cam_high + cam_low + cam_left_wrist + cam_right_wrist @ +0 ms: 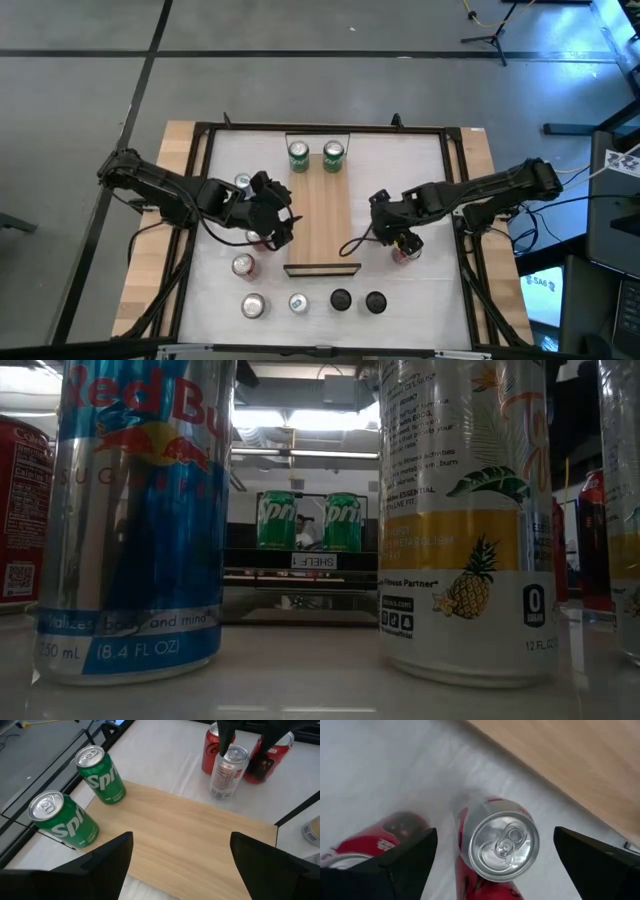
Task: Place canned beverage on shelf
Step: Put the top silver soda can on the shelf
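The shelf (320, 215), a long light-wood plank, lies in the middle of the white table. Two green cans (298, 155) (333, 155) stand upright on its far end. My right gripper (495, 865) hangs open, pointing steeply down, just right of the shelf's near end. Its fingers stand on either side of an upright red-marked silver can (502, 840) and above it, without touching. A red can (380, 840) stands close beside it. My left gripper (182, 865) is open at the shelf's left edge (280, 215), slanting down across the plank with nothing between its fingers.
Several more cans stand on the table: three left of the shelf (243, 183) (255, 238) (243, 265) and a row along the near edge (252, 305) (298, 303) (340, 299) (374, 300). A black frame (455, 180) rims the table. The shelf's middle (200, 835) is bare wood.
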You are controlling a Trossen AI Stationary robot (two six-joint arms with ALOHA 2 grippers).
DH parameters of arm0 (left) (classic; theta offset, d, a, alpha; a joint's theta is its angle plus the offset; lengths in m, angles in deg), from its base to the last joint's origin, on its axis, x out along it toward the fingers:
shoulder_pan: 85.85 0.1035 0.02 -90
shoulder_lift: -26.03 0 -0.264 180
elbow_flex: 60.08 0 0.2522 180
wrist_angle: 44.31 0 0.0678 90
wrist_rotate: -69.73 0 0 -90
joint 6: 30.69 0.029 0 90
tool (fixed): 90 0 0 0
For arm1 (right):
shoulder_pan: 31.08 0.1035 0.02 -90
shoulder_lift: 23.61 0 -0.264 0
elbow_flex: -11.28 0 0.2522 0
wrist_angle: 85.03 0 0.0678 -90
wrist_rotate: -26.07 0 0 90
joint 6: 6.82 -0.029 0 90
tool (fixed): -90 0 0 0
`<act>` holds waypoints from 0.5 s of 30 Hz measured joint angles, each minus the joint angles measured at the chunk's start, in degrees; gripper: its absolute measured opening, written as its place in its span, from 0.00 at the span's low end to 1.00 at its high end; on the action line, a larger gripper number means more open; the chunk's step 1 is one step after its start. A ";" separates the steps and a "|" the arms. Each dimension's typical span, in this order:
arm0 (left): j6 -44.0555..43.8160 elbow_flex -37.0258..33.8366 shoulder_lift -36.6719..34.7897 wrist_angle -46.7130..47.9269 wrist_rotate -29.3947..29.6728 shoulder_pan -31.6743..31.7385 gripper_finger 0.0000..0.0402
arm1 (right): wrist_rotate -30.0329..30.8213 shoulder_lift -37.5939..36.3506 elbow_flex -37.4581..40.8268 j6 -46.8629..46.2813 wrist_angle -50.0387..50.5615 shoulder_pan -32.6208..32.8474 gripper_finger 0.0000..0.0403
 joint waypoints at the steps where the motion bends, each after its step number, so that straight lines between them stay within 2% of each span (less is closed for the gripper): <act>1: -0.01 0.00 0.00 -0.02 0.01 0.00 0.80 | 0.03 0.29 0.00 0.34 0.31 0.00 0.98; 15: 0.01 0.00 0.00 -0.36 -0.21 0.00 0.80 | -1.86 4.05 0.15 1.14 2.16 -4.71 0.98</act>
